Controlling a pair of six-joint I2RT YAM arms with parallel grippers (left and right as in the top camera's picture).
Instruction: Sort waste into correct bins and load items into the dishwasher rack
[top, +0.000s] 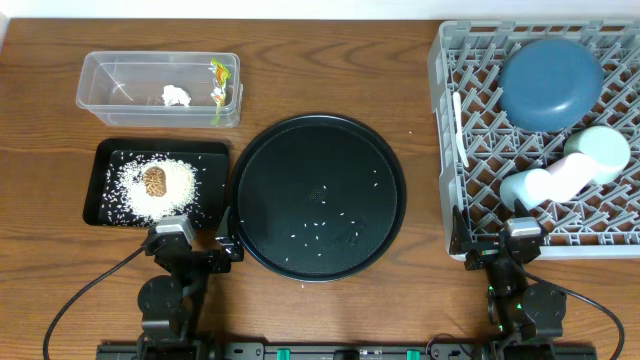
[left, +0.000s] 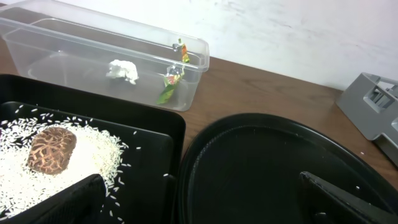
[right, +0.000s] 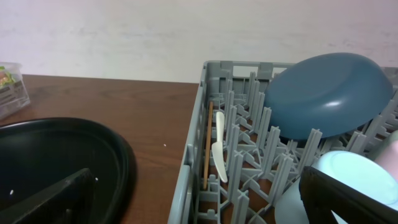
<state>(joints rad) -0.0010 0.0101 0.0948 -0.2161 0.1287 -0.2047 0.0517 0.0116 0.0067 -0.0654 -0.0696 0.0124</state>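
Both the left tool (top: 193, 248) and the right tool (top: 506, 246) rest wide and empty at lower frame, seemingly because the rice (top: 150, 190) lies in the black tray (top: 93, 205) mid-left, the tissue (top: 176, 95) in the clear tub (top: 100, 72) upper-left, and the dishes (top: 550, 82) in the rack (top: 441, 130) at right.

You have nothing legible to read here: no word, number or brand stands clear on any surface. The small yellow wrapper (left: 171, 78) in the clear tub (left: 81, 78), ahead and slightly left of the left gripper (left: 199, 186), carries red and green print, possibly lettering, but it is too small and creased for you to make out.
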